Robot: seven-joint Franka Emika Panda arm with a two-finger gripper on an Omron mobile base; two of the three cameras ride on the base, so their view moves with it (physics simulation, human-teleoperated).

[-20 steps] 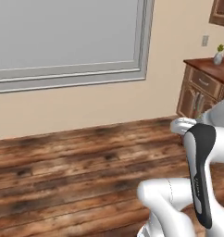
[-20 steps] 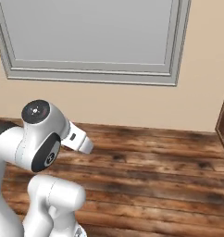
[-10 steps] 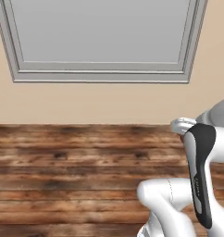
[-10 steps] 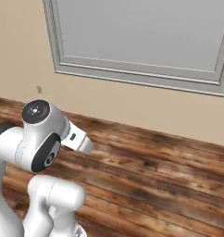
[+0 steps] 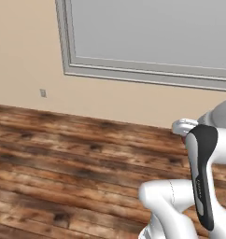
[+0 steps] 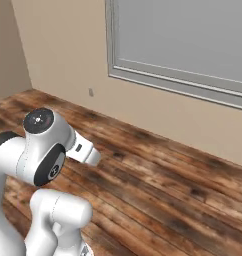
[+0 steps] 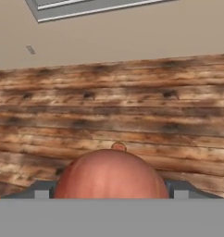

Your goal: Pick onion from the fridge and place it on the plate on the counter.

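Observation:
The onion (image 7: 111,178), a reddish-brown ball with a small stub on top, bulges large at the bottom of the hand view. My gripper (image 7: 111,193) is shut on it, with a grey fingertip (image 7: 41,190) showing at each side of it. Beyond it the hand camera looks onto plank floor and the foot of a wall. In the left base view my folded white arm (image 5: 201,177) rises at the lower right. The right base view has it (image 6: 43,155) at the lower left. The fridge, the plate and the counter are out of view.
Dark wood plank floor (image 5: 63,158) stretches ahead to a beige wall (image 6: 63,55). That wall carries a large grey framed panel (image 5: 152,37) and a small outlet (image 5: 42,93). A room corner (image 6: 15,45) lies at the far left.
The whole picture has slid to the right, so the camera has turned left with the base. The wooden cabinet at the right edge has left the view. The arm's pose looks unchanged.

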